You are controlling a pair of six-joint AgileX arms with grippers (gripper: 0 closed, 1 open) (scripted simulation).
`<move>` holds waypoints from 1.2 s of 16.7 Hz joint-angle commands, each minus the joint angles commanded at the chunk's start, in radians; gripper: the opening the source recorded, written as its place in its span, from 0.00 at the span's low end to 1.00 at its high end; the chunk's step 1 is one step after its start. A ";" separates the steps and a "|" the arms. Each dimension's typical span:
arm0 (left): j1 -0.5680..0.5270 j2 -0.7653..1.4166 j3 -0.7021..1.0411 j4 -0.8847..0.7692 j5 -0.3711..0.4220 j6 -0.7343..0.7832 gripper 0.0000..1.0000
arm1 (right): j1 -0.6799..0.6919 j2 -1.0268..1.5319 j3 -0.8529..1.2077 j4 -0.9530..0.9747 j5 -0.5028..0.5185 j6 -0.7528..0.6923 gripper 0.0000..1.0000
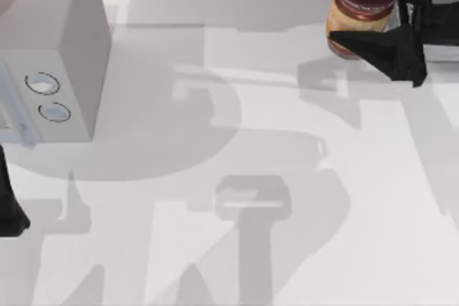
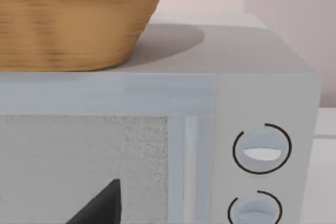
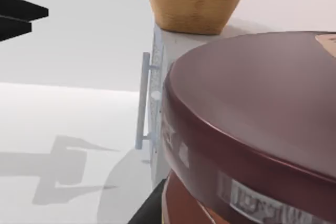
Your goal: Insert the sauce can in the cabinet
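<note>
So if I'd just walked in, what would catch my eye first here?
Probably the small jar-like sauce can with its dark maroon lid and orange label, at the far right of the table with the right arm's black pincer against it. Next, the pale grey box with two round dials at the table's left, a woven tan basket sitting on top of it.

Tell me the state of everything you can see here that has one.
sauce can: lid on, upright, gripped near the table's far right.
right end effector: shut on the sauce can.
left end effector: parked at the table's left edge, in front of the microwave.
microwave: door shut.
basket: upright on top of the microwave.
</note>
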 joint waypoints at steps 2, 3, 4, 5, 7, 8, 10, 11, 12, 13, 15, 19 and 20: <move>0.000 0.000 0.000 0.000 0.000 0.000 1.00 | -0.018 -0.124 -0.072 -0.049 0.058 -0.009 0.00; 0.000 0.000 0.000 0.000 0.000 0.000 1.00 | -0.027 -0.199 -0.117 -0.082 0.095 -0.011 0.00; 0.000 0.000 0.000 0.000 0.000 0.000 1.00 | -0.037 -0.284 -0.166 -0.120 0.138 -0.011 0.00; 0.000 0.000 0.000 0.000 0.000 0.000 1.00 | -0.048 -0.375 -0.218 -0.163 0.189 -0.011 0.00; 0.000 0.000 0.000 0.000 0.000 0.000 1.00 | -0.070 -0.551 -0.324 -0.250 0.297 -0.009 0.00; 0.000 0.000 0.000 0.000 0.000 0.000 1.00 | -0.079 -0.633 -0.372 -0.290 0.346 -0.009 0.00; 0.000 0.000 0.000 0.000 0.000 0.000 1.00 | -0.086 -0.787 -0.446 -0.352 0.433 -0.009 0.00; 0.000 0.000 0.000 0.000 0.000 0.000 1.00 | -0.082 -0.856 -0.478 -0.383 0.475 -0.009 0.00; 0.000 0.000 0.000 0.000 0.000 0.000 1.00 | -0.075 -0.919 -0.511 -0.415 0.515 -0.009 0.00; 0.000 0.000 0.000 0.000 0.000 0.000 1.00 | -0.064 -0.975 -0.543 -0.445 0.552 -0.010 0.00; 0.000 0.000 0.000 0.000 0.000 0.000 1.00 | -0.047 -1.081 -0.602 -0.496 0.618 -0.015 0.00; 0.000 0.000 0.000 0.000 0.000 0.000 1.00 | -0.055 -1.333 -0.723 -0.621 0.807 -0.028 0.00; 0.000 0.000 0.000 0.000 0.000 0.000 1.00 | -0.064 -1.408 -0.767 -0.671 0.876 -0.031 0.00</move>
